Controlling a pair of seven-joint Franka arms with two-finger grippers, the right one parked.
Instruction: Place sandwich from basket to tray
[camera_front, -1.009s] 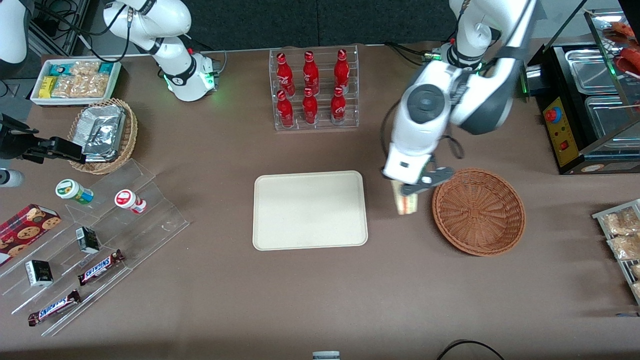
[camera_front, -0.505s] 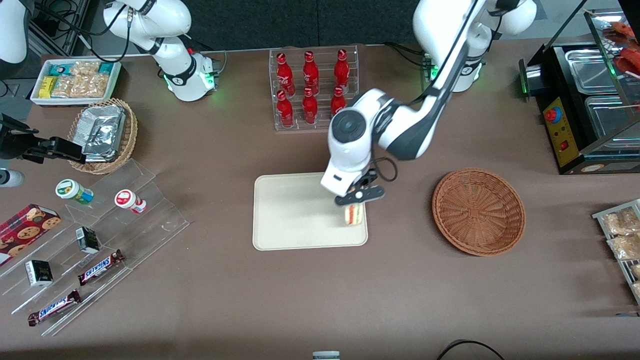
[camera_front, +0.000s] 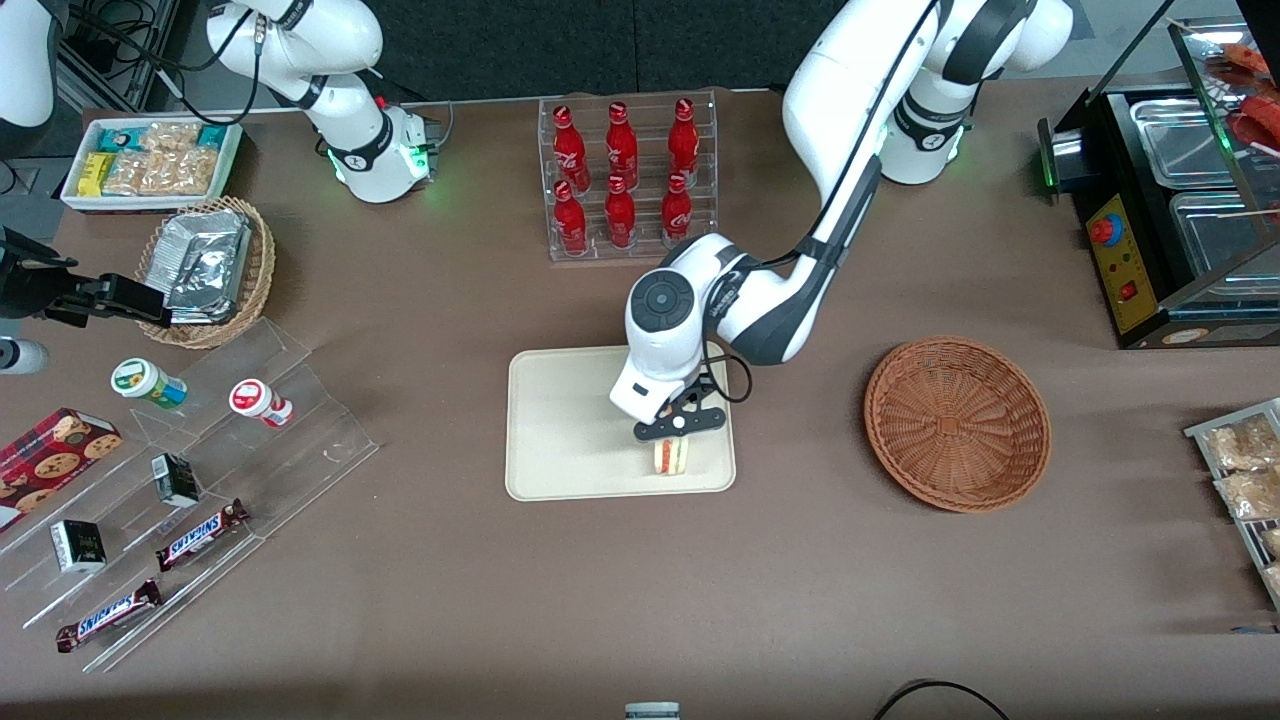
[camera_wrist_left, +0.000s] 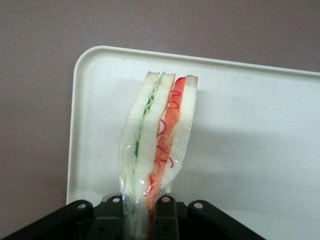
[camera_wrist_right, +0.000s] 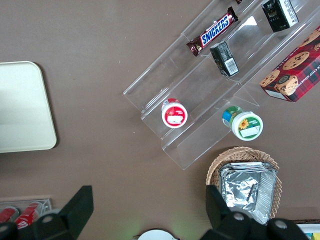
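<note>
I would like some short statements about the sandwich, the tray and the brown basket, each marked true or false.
1. The hand is shut on the sandwich. True.
2. The sandwich lies in the basket. False: it is over the tray, in the hand.
3. The basket has nothing in it. True.
4. The sandwich is over the middle of the tray. False: it is near the tray's corner, at the edge nearer the front camera.
5. The sandwich has a red layer and a green layer. True.
</note>
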